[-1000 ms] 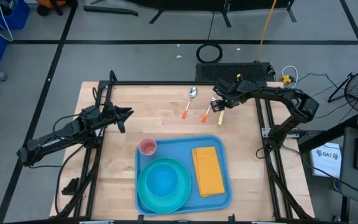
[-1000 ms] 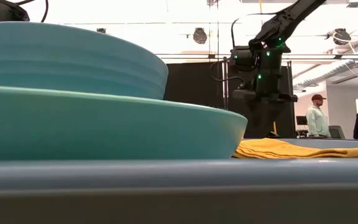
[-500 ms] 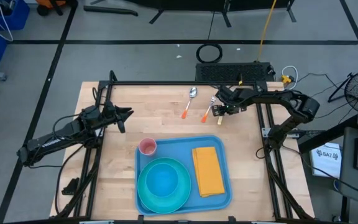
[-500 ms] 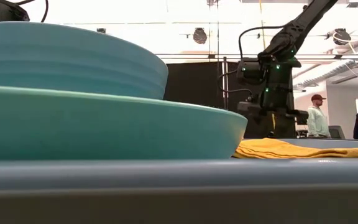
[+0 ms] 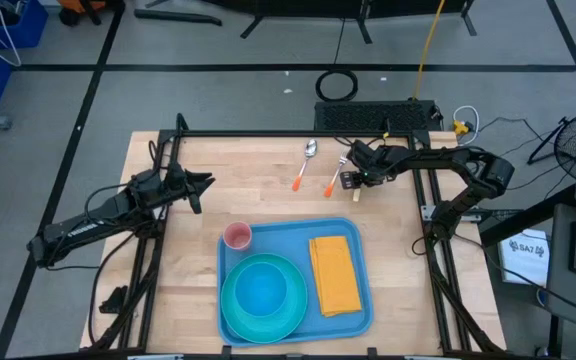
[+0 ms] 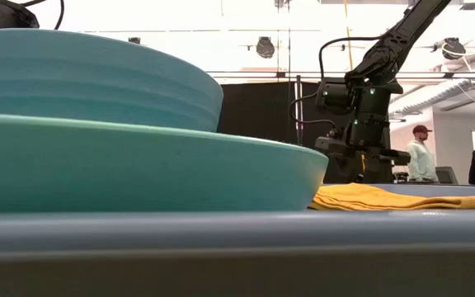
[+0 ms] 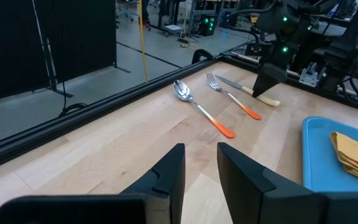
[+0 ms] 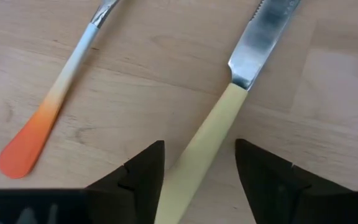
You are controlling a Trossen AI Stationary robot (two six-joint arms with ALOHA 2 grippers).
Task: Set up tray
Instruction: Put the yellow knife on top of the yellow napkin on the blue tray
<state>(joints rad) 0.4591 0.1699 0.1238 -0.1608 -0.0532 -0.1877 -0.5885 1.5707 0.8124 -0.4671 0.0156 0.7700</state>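
The light-blue tray [image 5: 360, 312] lies at the table's near edge and carries a teal plate [image 5: 262, 296] with a bowl on it [image 6: 97, 78] and a folded yellow-orange napkin [image 5: 335, 275]. A knife with a pale yellow handle [image 8: 199, 149] lies flat on the wood near the far right. My right gripper [image 8: 199, 177] is low over it and open, one finger on either side of the handle, apart from it. My left gripper [image 7: 201, 165] hovers open over the table's left part [image 5: 200, 184].
A fork with an orange-tipped handle [image 5: 334, 178] and a matching spoon [image 5: 303, 166] lie just left of the knife. A pink cup [image 5: 237, 236] stands at the tray's far left corner. Bare wood lies between tray and cutlery. People stand in the room beyond [image 6: 421, 153].
My right gripper has come down over the knife, shifting slightly toward the near edge, and now straddles its handle. The knife, fork and spoon have stayed where they were.
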